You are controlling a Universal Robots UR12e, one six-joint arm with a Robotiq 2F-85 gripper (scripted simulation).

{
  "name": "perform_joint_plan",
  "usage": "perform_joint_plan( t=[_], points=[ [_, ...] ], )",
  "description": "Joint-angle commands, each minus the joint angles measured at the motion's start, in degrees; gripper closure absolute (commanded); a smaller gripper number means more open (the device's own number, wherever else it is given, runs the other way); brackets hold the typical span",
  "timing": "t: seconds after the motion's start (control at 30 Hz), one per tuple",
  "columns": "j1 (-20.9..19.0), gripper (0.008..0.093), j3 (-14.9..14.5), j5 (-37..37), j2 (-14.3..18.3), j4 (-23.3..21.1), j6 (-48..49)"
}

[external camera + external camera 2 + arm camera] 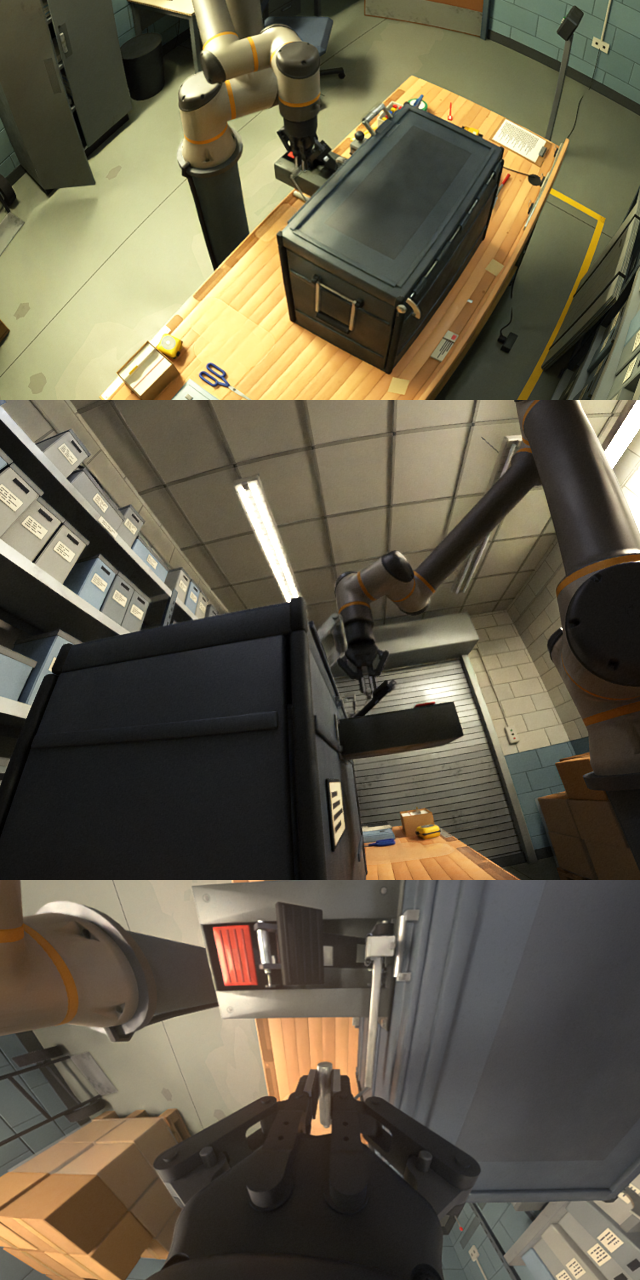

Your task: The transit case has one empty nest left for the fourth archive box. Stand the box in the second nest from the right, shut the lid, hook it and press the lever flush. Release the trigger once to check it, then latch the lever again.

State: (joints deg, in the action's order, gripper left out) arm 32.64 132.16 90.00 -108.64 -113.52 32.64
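Observation:
The steel hook bail (pixel 324 1094) of the latch runs up between my fingers, and my gripper (pixel 324 1080) (pixel 299 162) (pixel 367 683) is clamped on it beside the case's long wall. The bail's wire leads back to its pivot on the latch block. On the grey latch block (pixel 292 950) (pixel 302 174) (pixel 400 728), the black lever (pixel 298 943) (pixel 376 697) stands raised, with the red trigger (pixel 234 955) beside it. The dark transit case (pixel 396 221) stands on the wooden bench with its lid down, and the archive boxes are hidden inside.
The case wall (pixel 495 1021) rises close on one side of my fingers, and the bench edge with open floor lies on the other. The arm's pedestal (pixel 212 188) stands by that edge. Small tools (pixel 382 113) lie beyond the latch; scissors (pixel 214 376) and a tape measure (pixel 170 345) lie at the bench's near end.

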Motion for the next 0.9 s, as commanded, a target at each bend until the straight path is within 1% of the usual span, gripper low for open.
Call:
perform_joint_plan(
  t=[0.0,0.87],
  points=[
    [0.0,0.0934,-0.1,0.0,0.0,0.0,0.0],
    [-1.1,0.0934,-1.8,0.0,1.7,0.1,-1.1]
  ],
)
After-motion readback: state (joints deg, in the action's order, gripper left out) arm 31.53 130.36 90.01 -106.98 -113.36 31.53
